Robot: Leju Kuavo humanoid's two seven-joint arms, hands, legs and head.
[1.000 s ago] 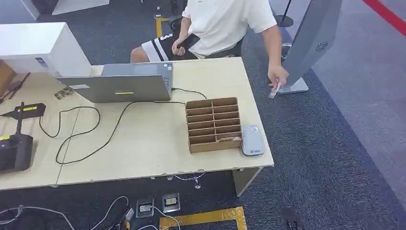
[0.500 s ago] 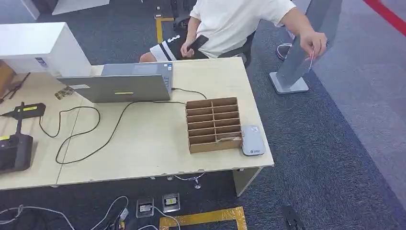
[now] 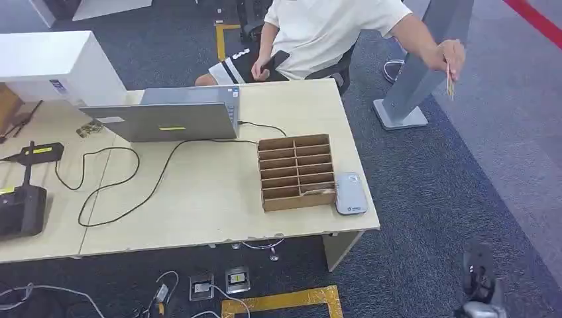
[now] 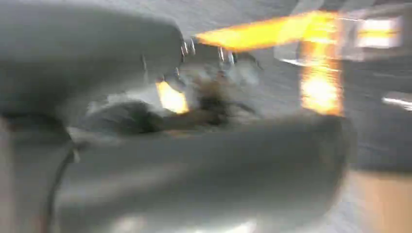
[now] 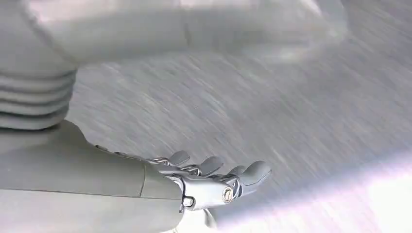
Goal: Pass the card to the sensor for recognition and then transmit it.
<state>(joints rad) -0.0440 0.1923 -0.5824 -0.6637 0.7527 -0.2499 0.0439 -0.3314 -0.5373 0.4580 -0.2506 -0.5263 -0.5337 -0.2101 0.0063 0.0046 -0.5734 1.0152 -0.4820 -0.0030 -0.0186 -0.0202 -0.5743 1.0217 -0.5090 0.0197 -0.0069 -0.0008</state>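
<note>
A seated person in a white shirt holds a thin card (image 3: 450, 83) out past the table's far right corner, pinched in their hand (image 3: 450, 53). The grey-white card sensor (image 3: 350, 193) lies at the table's near right corner, beside a cardboard slot organizer (image 3: 295, 172). My right hand (image 3: 478, 275) rises over the carpet at the lower right, well below the card. The right wrist view shows this hand (image 5: 214, 178) with fingers stretched out and nothing in them. My left hand (image 4: 160, 121) is heavily blurred in the left wrist view, so its state is unclear.
On the wooden table (image 3: 205, 218) stand an open laptop (image 3: 166, 116), a black cable, a black device (image 3: 20, 209) and a white box (image 3: 56, 63). A grey floor stand (image 3: 424, 73) rises beside the person. Floor sockets (image 3: 219, 281) and yellow tape lie under the near edge.
The person lifted the card from beside the stand's base and now holds it out to the right. My right hand has come up into the head view's lower right.
</note>
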